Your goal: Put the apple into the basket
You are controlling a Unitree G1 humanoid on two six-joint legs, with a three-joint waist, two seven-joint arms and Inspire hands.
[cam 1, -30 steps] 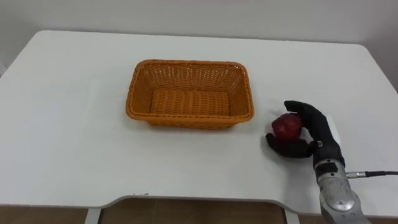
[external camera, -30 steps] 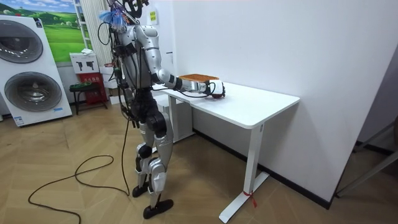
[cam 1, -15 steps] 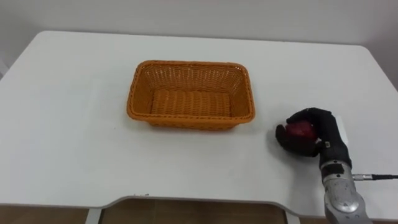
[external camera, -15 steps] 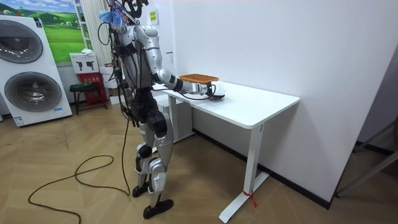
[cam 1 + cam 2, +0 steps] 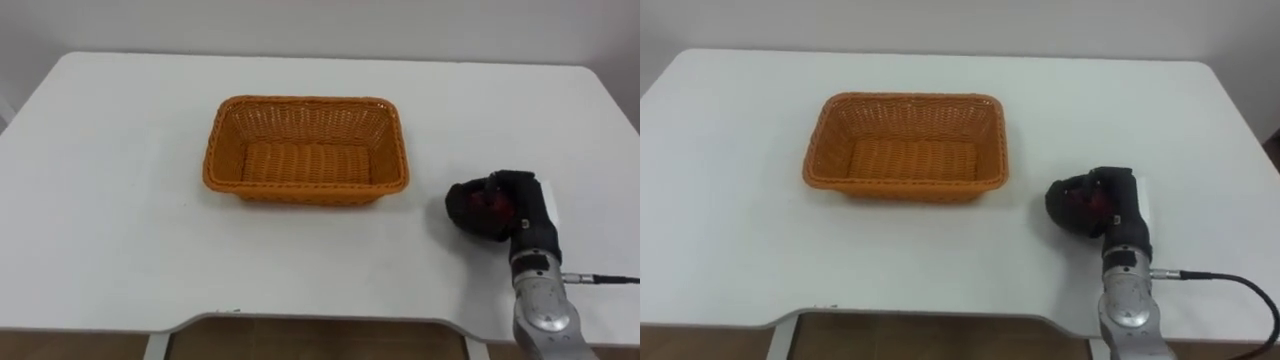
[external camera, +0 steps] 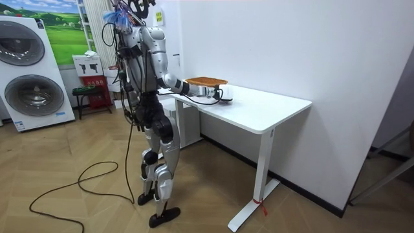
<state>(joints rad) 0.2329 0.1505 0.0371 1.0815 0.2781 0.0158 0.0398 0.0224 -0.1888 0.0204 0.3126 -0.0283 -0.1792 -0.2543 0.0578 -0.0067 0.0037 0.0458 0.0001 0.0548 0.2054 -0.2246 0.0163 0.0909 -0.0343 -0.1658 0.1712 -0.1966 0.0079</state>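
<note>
The right robot hand (image 5: 510,198), black and jointed above a silver cylindrical wrist, is curled tight round the apple (image 5: 487,208); the dark fingers wrap over its top and far side, so that only a patch of glossy red skin shows between them; whether the apple rests on the table (image 5: 120,200) or is lifted just clear of it cannot be told. Hand and apple sit near the table's right edge, closer to the front edge than to the back. To their left, apart from them and about midway across the table, stands the basket (image 5: 305,191); it is rectangular with rounded corners, woven of orange wicker, with sloping walls and a thicker braided rim; its long sides run parallel to the table's front edge. The table is smooth, matt white, with rounded corners. In the room view the robot stands upright at the table's long edge, its right arm reaching over the top.
</note>
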